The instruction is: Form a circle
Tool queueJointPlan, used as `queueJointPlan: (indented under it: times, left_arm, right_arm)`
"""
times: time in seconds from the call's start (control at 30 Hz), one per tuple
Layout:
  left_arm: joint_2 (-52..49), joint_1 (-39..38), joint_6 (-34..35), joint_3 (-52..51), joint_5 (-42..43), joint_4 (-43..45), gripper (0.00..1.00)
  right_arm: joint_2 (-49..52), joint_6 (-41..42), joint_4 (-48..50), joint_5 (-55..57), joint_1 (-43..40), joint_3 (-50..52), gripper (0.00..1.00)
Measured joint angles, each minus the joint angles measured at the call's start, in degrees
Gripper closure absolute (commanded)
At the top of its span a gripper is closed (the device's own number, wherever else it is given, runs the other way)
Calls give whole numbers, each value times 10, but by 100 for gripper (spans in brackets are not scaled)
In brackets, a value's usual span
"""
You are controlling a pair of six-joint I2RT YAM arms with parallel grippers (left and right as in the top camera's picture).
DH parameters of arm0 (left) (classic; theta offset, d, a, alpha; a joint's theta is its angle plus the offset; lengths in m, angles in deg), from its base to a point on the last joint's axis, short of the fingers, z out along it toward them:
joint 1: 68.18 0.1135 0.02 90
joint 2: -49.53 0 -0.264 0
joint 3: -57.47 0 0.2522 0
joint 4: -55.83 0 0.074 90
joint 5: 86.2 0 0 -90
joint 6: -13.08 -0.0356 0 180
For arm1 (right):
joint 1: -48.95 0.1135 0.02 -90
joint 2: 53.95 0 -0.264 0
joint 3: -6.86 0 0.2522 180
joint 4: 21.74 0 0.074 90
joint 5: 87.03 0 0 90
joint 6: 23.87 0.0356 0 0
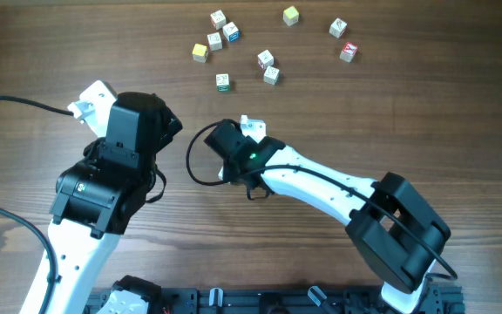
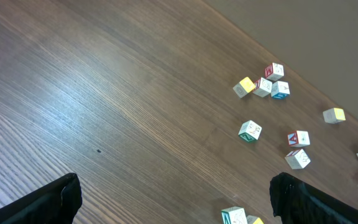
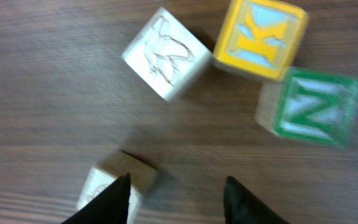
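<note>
1. The circle [image 3: 241,56] lies on the bench [image 1: 390,113] directly under the right pincer [image 1: 249,129]. From overhead the pincer hides nearly all of it. Whether the white scrap at the pincer's tip is cube or pincer cannot be told.
2. The right wrist view shows only four of its cubes, all blurred:
   - a white cube [image 3: 166,55] with a line drawing;
   - a yellow cube [image 3: 260,38] marked K, just beside the white cube's corner;
   - a green cube [image 3: 312,107] marked N, close against the yellow one's lower edge;
   - a second white cube [image 3: 114,180] at lower left, cut off by the frame and partly covered by one fingertip.
3. The right pincer stands partly open with bare bench between its tips and holds nothing. Whether that fingertip touches the second white cube cannot be told.
4. The left wrist view shows the left pincer [image 2: 174,190] spread wide and empty. Two cubes are cut off at the bottom edge, one white with green lettering, one yellow.
5. Only the overhead and left wrist views show the loose cubes [image 1: 265,58]. They are scattered toward the far side, well apart from the circle.
</note>
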Motion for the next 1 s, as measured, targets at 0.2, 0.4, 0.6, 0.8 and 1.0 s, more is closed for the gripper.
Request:
queueJointPlan:
  times: [0.2,0.4,0.6,0.8,1.0]
  left_arm:
    - [0,0,0,0,0,0,0]
    - [0,0,0,0,0,0,0]
    - [0,0,0,0,0,0,0]
    - [0,0,0,0,0,0,0]
    - [0,0,0,0,0,0,0]
  right_arm:
    - [-80,-17,-33,-4,-2,-5,20]
    - [-237,-36,-61,23,-15,-17,2]
    - [-254,-61,-57,50,-78,-17,1]
    - [-249,-163,67,-73,-221,-17,1]
    - [-130,-241,254,-123,-283,-22,1]
